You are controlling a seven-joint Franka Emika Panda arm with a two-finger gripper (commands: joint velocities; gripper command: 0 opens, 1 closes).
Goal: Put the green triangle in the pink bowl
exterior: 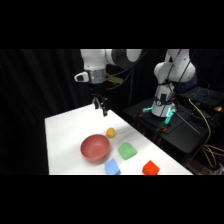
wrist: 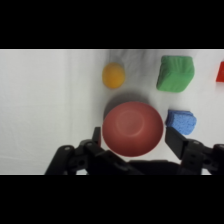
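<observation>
The pink bowl (exterior: 95, 147) (wrist: 132, 127) sits on the white table (exterior: 65, 135), empty. Right of it in the side view lies the green triangle (exterior: 126, 150), which shows at the upper right of the wrist view (wrist: 174, 73). My gripper (exterior: 101, 106) (wrist: 135, 137) hangs well above the table, behind the bowl, with nothing in it. In the wrist view its two fingers stand wide apart on either side of the bowl, so it is open.
A yellow ball (exterior: 110, 132) (wrist: 113, 75) lies just behind the bowl. A blue block (exterior: 112, 167) (wrist: 180, 122) sits at the table's front edge, a red-orange block (exterior: 150, 168) (wrist: 220, 72) to its right. The arm's base and cables (exterior: 167, 107) stand at the right.
</observation>
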